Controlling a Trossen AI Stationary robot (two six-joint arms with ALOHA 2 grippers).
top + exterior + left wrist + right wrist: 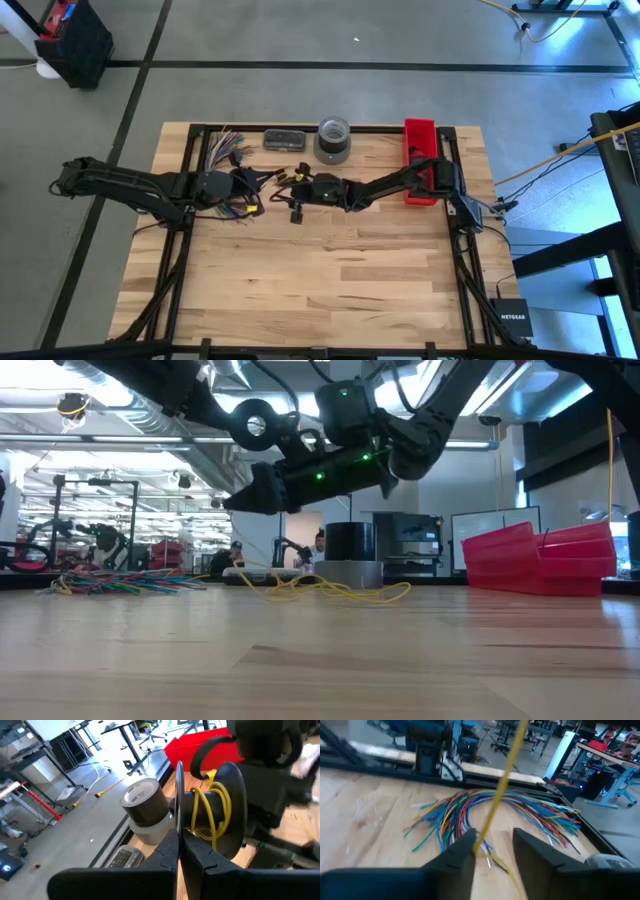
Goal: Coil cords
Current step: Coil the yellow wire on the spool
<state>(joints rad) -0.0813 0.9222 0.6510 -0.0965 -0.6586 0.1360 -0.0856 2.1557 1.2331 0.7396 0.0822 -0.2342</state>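
Note:
A dark spool (220,805) with a yellow cord (212,812) wound round its core hangs above the table's far middle. My left gripper (179,842) is shut on it and shows in the high view (252,190). My right gripper (492,845) faces it from the right (298,192), fingers open, and a straight run of yellow cord (502,780) passes between them. More yellow cord (320,588) lies looped on the wood. A bundle of multicoloured cords (490,810) lies at the far left (225,148). My left gripper pinches the rim of the spool's thin flange (179,805) between its two fingers. The flange stands edge-on in line with the fingers, and the spool is lifted clear of the table. My right gripper has the yellow cord close against the inner edge of one finger (469,847); whether it touches, I cannot tell.
A grey tape roll (333,140) and a flat dark box (285,139) stand at the far edge. A red bin (420,160) sits at the far right, beside my right arm. The near half of the wooden table (320,290) is bare wood.

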